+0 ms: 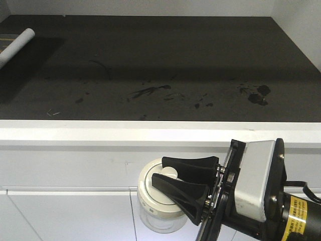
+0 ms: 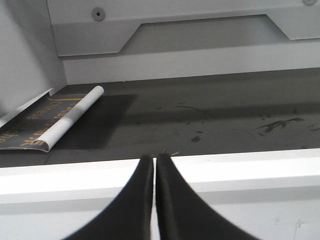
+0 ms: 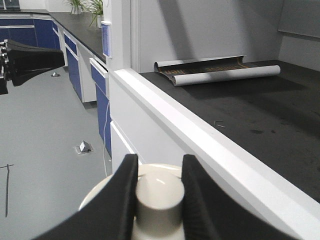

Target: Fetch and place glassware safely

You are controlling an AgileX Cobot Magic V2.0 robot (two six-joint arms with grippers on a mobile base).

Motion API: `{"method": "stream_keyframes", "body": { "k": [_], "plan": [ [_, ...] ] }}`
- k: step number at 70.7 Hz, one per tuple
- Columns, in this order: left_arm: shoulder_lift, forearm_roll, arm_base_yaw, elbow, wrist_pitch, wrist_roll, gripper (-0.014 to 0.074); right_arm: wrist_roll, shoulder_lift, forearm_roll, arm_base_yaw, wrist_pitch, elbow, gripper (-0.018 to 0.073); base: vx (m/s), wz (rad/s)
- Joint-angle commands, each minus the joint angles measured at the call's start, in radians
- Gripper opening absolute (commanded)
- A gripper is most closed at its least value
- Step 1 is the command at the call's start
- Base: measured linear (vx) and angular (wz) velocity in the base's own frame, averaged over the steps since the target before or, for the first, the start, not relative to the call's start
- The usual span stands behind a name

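The glassware, a squat clear glass jar [image 1: 156, 217] with a cream-white lid [image 3: 102, 192], hangs in front of the white cabinet face, below the counter edge. My right gripper [image 1: 166, 172] is shut on the lid's central knob [image 3: 158, 197], its black fingers [image 3: 126, 187] pressed to both sides of it. My left gripper [image 2: 153, 159] is shut with nothing between its fingers, level with the counter's white front edge [image 2: 240, 167]. Its black tip [image 3: 35, 62] also shows at the far left in the right wrist view.
The black countertop [image 1: 165, 65] carries dark smudges and is walled at the back and right. A rolled white-and-dark paper sheet [image 2: 55, 122] lies at its far left by the wall. White cabinet doors [image 1: 65, 211] stand below the counter. Blue cabinets [image 3: 75, 55] line the grey floor.
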Motion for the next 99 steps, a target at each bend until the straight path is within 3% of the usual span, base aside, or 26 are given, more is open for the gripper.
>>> {"method": "stream_keyframes", "body": {
  "k": [1,36,99],
  "plan": [
    [0.011,-0.009,-0.005,-0.027,-0.068,-0.008,-0.0007,0.0,-0.014,0.025,0.003,-0.092,-0.036,-0.0003,-0.01,0.11],
    [0.011,-0.009,-0.005,-0.027,-0.068,-0.008,-0.0007,0.0,-0.014,0.025,0.003,-0.092,-0.036,-0.0003,-0.04,0.27],
    [0.011,-0.009,-0.005,-0.027,-0.068,-0.008,-0.0007,0.0,-0.014,0.025,0.003,-0.092,-0.036,-0.0003,-0.05,0.51]
  ]
}}
